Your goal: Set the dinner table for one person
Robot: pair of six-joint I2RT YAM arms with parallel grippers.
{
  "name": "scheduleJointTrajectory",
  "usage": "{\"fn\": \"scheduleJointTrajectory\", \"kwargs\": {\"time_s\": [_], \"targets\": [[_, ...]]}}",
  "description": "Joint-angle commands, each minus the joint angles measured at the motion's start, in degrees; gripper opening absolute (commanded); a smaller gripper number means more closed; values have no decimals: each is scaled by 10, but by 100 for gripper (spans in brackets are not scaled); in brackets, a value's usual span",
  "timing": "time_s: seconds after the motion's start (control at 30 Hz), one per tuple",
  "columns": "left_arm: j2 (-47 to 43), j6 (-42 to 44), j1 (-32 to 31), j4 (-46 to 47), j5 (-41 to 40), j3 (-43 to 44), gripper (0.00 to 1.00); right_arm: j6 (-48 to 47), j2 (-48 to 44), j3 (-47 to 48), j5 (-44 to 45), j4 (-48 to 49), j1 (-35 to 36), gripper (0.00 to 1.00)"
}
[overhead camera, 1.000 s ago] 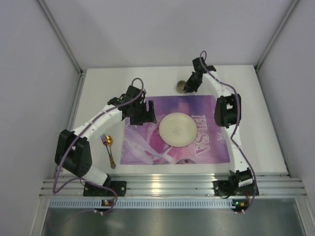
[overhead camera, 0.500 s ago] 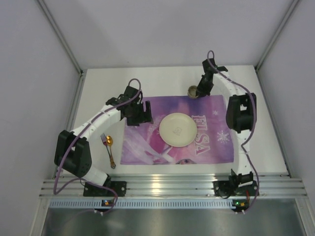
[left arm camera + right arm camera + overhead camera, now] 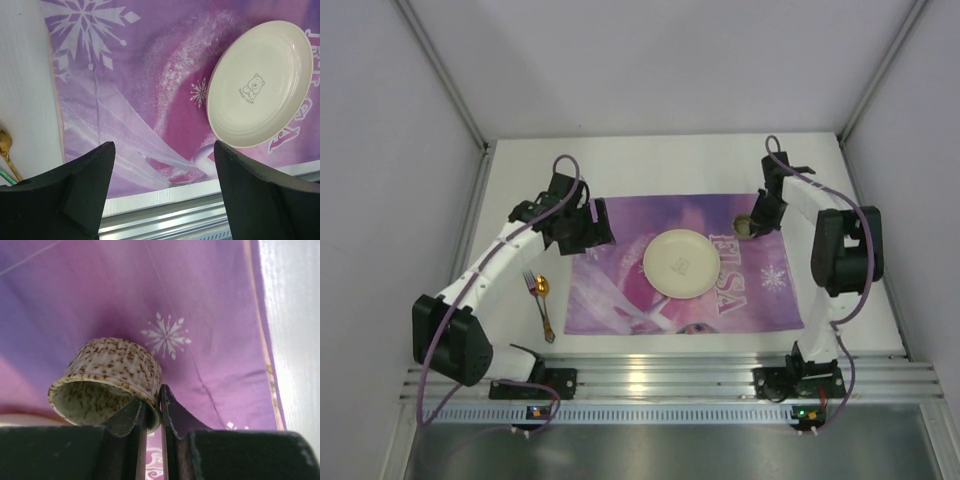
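Note:
My right gripper (image 3: 153, 402) is shut on the rim of a small brown-speckled cup (image 3: 107, 382), one finger inside and one outside. In the top view the cup (image 3: 744, 226) hangs over the far right part of the purple ELSA placemat (image 3: 620, 290). A cream plate (image 3: 681, 263) with a small bear print (image 3: 252, 85) lies in the middle of the mat. My left gripper (image 3: 592, 236) stands open over the mat's far left corner, holding nothing. A gold spoon (image 3: 545, 300) and a fork (image 3: 531, 284) lie on the white dinner table (image 3: 650, 165) left of the mat.
A ribbed aluminium rail (image 3: 660, 380) runs along the near edge with both arm bases on it. Grey walls close in the table at the back and both sides.
My right gripper has carried the cup from the table behind the mat rightward and nearer, onto the mat's far right part. My left gripper has drawn back to the left.

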Motion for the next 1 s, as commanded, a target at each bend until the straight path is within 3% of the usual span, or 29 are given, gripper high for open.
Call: {"fn": "scheduleJointTrajectory", "kwargs": {"time_s": [0.0,0.23,0.3,0.33,0.37,0.43,0.77,0.97], "targets": [[-48,-29,2,-43,-27,-4,85,-22,35,7,-35,55,-6,0],[-108,-59,44,-116,-79,-32,86,-23,35,0,-41,69,-6,0],[-131,-70,61,-127,-81,-55,86,-24,25,-11,-43,68,-6,18],[-137,-77,76,-134,-86,-62,86,-26,20,-14,-43,69,-6,51],[-139,-89,82,-140,-92,-74,86,-25,11,-24,-44,67,-6,65],[-141,-106,99,-167,-111,-85,86,-27,-18,-32,-39,66,-6,83],[-55,-54,216,-105,-47,-155,80,-28,-218,-102,-81,-2,-6,89],[16,-18,217,-77,-114,-155,67,-22,-319,-160,-100,-26,-6,88]]}}
